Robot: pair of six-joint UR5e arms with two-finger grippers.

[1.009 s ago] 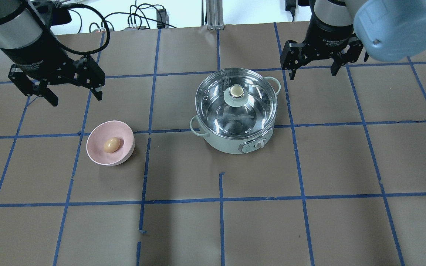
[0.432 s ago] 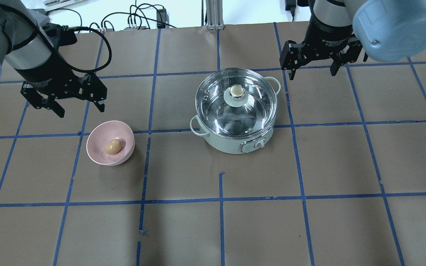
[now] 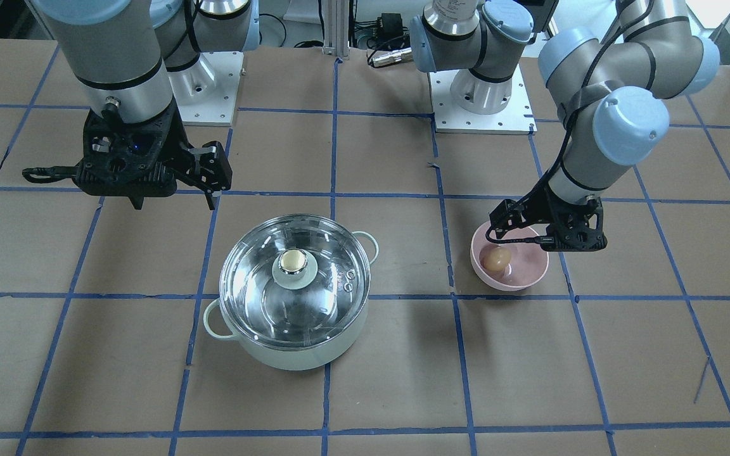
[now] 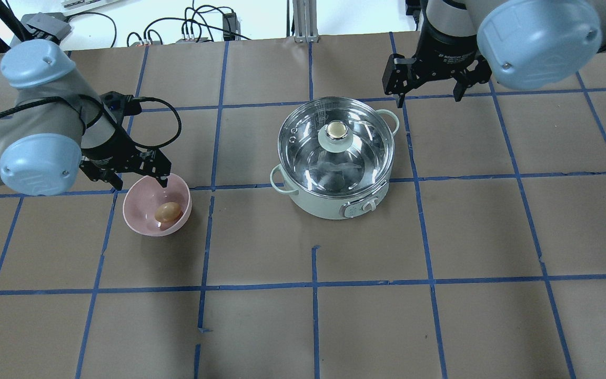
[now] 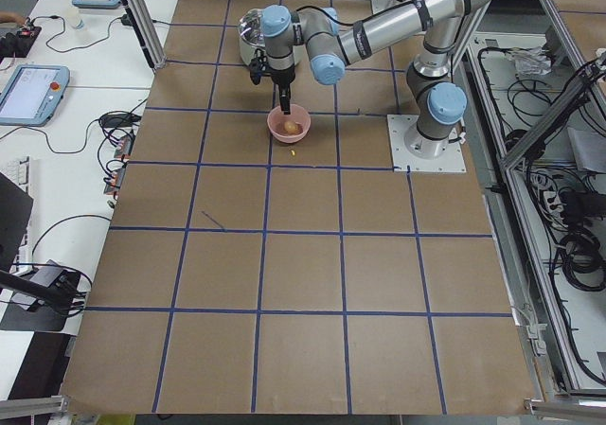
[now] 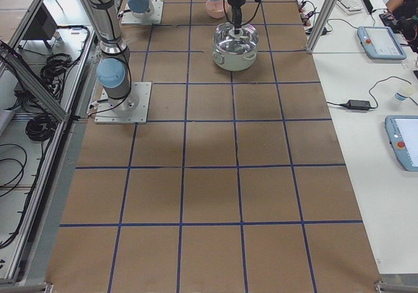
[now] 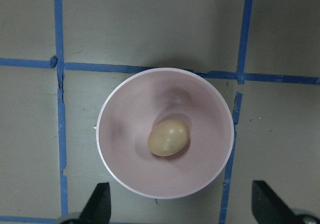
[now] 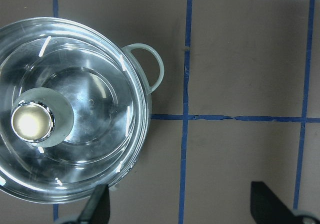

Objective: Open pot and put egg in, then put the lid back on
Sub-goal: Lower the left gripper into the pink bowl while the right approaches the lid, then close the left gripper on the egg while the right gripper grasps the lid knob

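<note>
The mint-green pot [image 4: 324, 208] stands mid-table with the glass lid [image 4: 355, 158] on it, beige knob [image 4: 337, 129] up. The light-brown egg [image 4: 168, 211] lies in a pink bowl [image 4: 137, 197] to the pot's left. My left gripper [image 4: 141, 184] is open and empty, just above the bowl's far rim. In the left wrist view the egg [image 7: 169, 138] lies ahead of the spread fingertips [image 7: 100, 206]. My right gripper [image 4: 430, 100] is open and empty, beyond the pot's far right handle. In the right wrist view the lid [image 8: 90, 84] fills the left half.
The table is brown paper with a blue tape grid. The pot has a control dial [image 4: 369, 205] on its near side and loop handles [image 8: 152, 67]. In the front-facing view the bowl [image 3: 523, 278] is to the right of the pot [image 3: 289, 354]. Cables lie at the far edge.
My left arm has come down and towards the bowl, from well behind it to just over its far rim. My right gripper has shifted slightly left. The egg sits slightly further right in the bowl.
</note>
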